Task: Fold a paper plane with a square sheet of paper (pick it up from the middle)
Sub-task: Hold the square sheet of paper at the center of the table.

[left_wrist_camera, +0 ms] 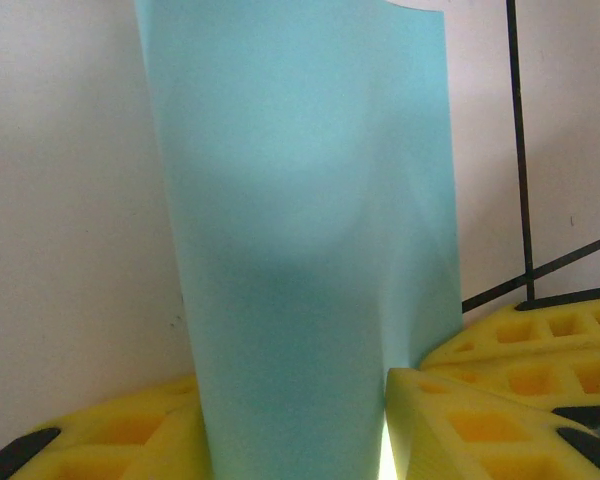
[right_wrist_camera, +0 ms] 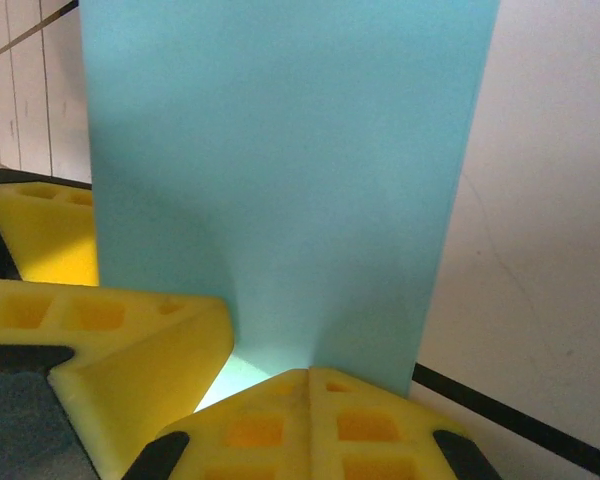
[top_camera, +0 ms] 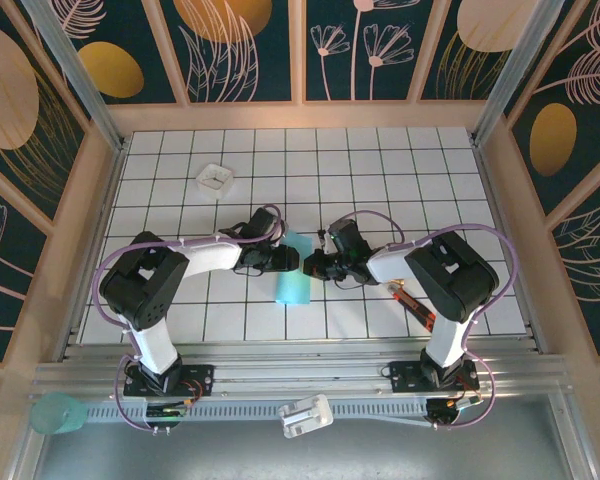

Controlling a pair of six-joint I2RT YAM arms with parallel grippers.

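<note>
While your two arms meet over the middle of the white gridded counter (top_camera: 380,170), the square sheet of paper (top_camera: 292,285) sits between them. It is folded over into a narrow turquoise strip that runs from near you toward the far side. Your left fingers (top_camera: 286,258) come at it from the left and your right fingers (top_camera: 314,266) from the right, almost tip to tip across the strip's farther half.

In the right wrist view, your right fingers are clenched together, with the edge of the sheet caught where the yellow pads meet.

In the left wrist view, your left fingers stand partway apart with the sheet running down between them. It touches the left pad and a sliver of light shows beside the right one, so you cannot tell whether they are grasping it.

A small white square tray (top_camera: 216,178) sits well apart, far and to the left. A red-and-black pen-like tool (top_camera: 417,308) lies on the counter under your right arm.
</note>
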